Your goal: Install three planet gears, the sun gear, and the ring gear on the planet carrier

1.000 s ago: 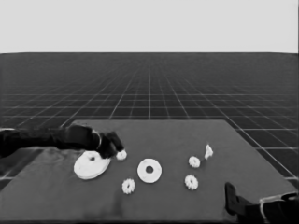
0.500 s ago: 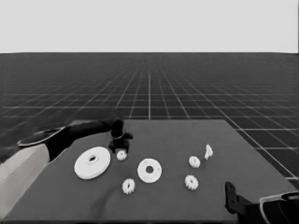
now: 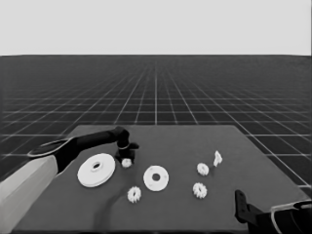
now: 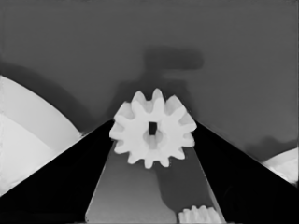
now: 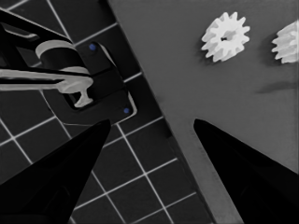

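Left gripper (image 3: 126, 160) now down over a planet gear (image 3: 127, 163) just right of the larger round part (image 3: 96, 169), fingers spread either side, nothing pinched yet. Half a second back, same spot; earlier still, over that disc. Looks like first pickup. Right gripper (image 5: 149, 140) parked near-right, open.

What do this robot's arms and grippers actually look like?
Each arm is pale grey farther back and black toward the gripper. The left gripper and right gripper each end in two long, pointed black fingers, seen as dark wedges from the wrist cameras. Two small blue dots show on a black mount in the right wrist view.
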### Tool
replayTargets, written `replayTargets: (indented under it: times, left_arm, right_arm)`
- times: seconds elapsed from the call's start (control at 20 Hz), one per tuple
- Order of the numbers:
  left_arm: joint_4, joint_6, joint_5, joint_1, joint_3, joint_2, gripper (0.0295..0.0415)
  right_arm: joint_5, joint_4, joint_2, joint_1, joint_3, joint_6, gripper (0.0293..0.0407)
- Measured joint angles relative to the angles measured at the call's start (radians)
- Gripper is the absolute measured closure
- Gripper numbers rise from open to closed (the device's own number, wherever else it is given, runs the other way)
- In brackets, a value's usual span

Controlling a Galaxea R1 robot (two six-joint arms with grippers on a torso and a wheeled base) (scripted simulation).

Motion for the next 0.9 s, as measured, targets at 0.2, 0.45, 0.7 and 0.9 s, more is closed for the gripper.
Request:
replayTargets:
  times: [0.2, 0.45, 0.7, 0.9]
  left_arm:
    - [0.0, 0.0, 0.0, 0.0, 0.0, 0.001, 0.0398]
    - [-0.036, -0.052, 0.058, -0.054, 0.107, -0.043, 0.0398]
    - [-0.11, -0.082, 0.122, -0.163, 0.174, -0.069, 0.0398]
    - [-0.116, -0.082, 0.126, -0.168, 0.174, -0.069, 0.0398]
  right_arm:
    - [0.0, 0.0, 0.0, 0.0, 0.0, 0.0, 0.0315]
    - [0.0, 0.0, 0.0, 0.0, 0.0, 0.0, 0.0315]
    - [0.0, 0.0, 0.0, 0.0, 0.0, 0.0, 0.0315]
    - [0.0, 0.0, 0.0, 0.0, 0.0, 0.0, 0.0315]
